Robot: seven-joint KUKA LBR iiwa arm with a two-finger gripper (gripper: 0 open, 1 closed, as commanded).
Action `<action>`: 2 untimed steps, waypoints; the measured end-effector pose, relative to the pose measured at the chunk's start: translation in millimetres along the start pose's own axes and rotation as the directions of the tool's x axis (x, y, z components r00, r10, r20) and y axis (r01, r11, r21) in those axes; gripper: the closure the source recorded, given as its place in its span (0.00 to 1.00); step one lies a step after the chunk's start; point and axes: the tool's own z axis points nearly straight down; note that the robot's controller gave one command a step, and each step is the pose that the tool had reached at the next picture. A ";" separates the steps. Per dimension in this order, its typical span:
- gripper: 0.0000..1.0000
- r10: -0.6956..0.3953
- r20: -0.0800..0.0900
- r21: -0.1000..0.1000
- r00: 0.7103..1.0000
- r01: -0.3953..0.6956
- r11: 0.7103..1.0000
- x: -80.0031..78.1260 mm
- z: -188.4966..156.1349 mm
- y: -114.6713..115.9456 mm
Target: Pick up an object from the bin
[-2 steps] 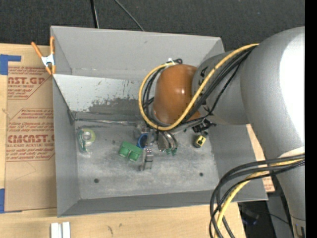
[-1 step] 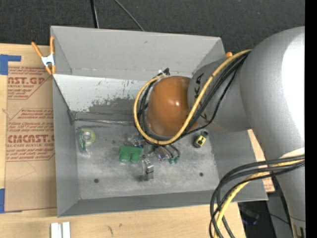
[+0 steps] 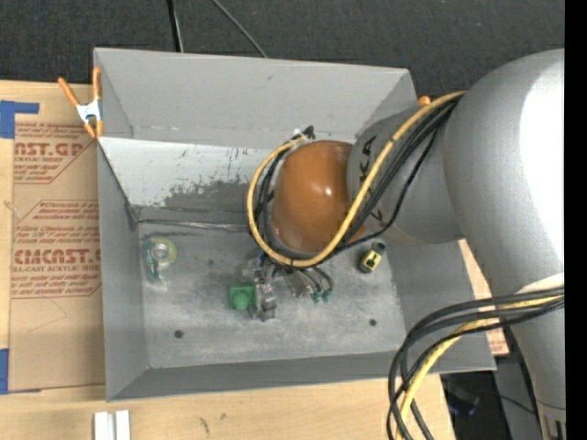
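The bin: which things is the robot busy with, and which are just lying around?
Busy with: the gripper, low in the middle of the bin; the small green block right beside it, probably its pick.
Lying about: the clear ring at the left; the yellow-and-black bit at the right.

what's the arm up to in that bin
The arm reaches in from the right, its gripper down at the floor of the grey bin, beside a small green block. A clear ring lies at the left and a small yellow-and-black piece at the right, both untouched. Nothing is visibly held.
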 end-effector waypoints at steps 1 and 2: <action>1.00 0.021 0.011 0.003 1.000 -0.021 1.000 -16.8 -109.4 16.6; 1.00 0.018 0.007 0.002 1.000 -0.018 1.000 -8.9 -158.4 35.5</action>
